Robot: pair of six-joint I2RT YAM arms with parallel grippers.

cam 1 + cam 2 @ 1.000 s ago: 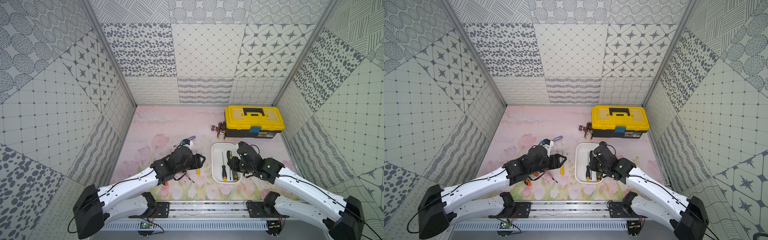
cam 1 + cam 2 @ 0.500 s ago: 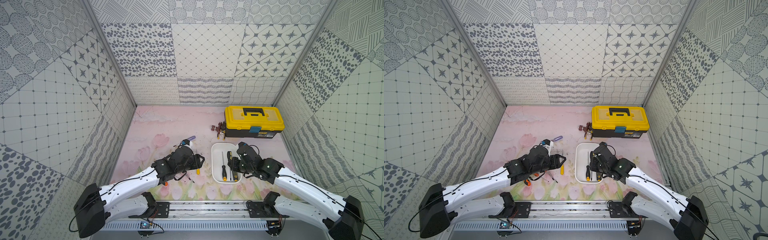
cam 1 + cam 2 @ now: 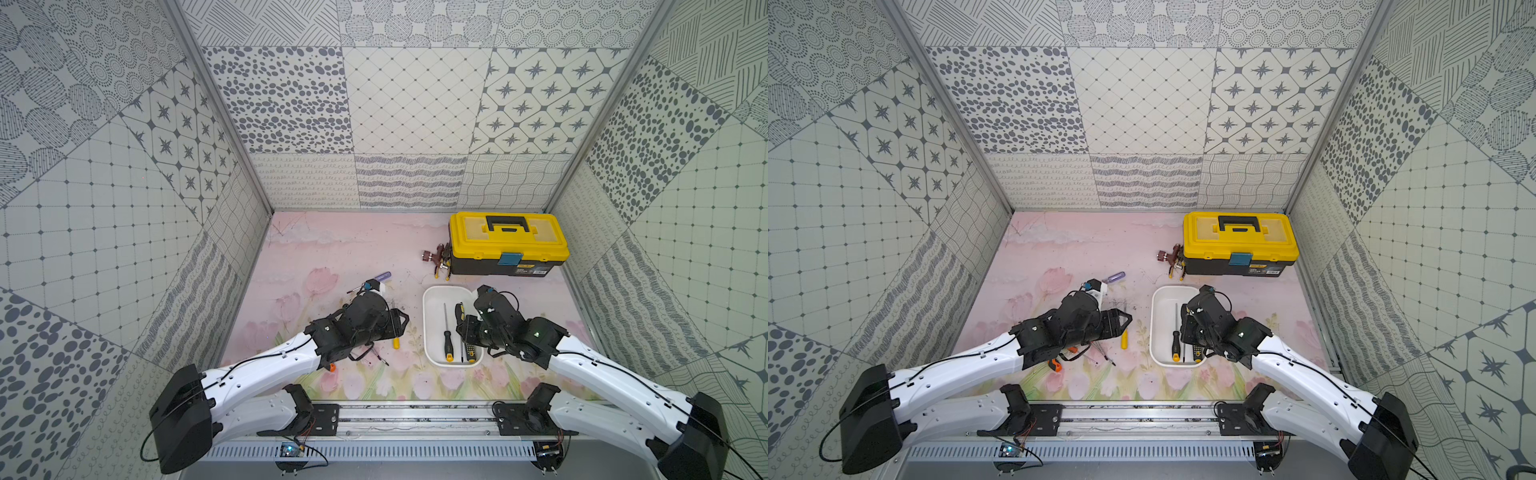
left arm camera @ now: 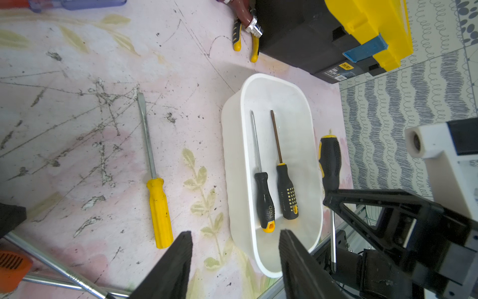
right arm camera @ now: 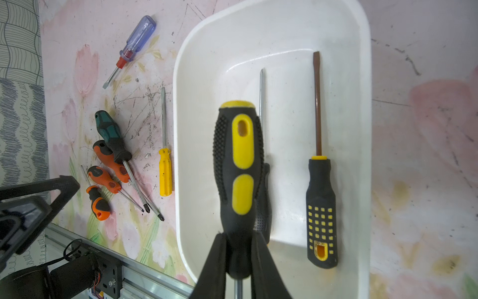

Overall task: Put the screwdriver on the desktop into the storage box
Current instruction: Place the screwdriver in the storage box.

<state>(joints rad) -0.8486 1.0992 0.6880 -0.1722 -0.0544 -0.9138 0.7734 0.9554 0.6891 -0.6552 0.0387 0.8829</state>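
**Black-and-yellow screwdriver [image 5: 239, 165] held over the storage box [image 3: 440, 296], low and right of centre in both top views.**
The right jaws are clenched on the narrow neck where handle meets shaft (probably so the tool can be lined up with the box's long side). It is carried parallel to the two screwdrivers [image 4: 263, 199] already lying inside, and it is judged not yet set down. The left jaws are parted and empty, held above the desk [image 3: 332, 249] just left of the box in a top view, seemingly out of the way of the drop. A yellow screwdriver [image 4: 158, 207] and the orange and green screwdrivers [image 5: 108, 160] are seen lying on the desk.
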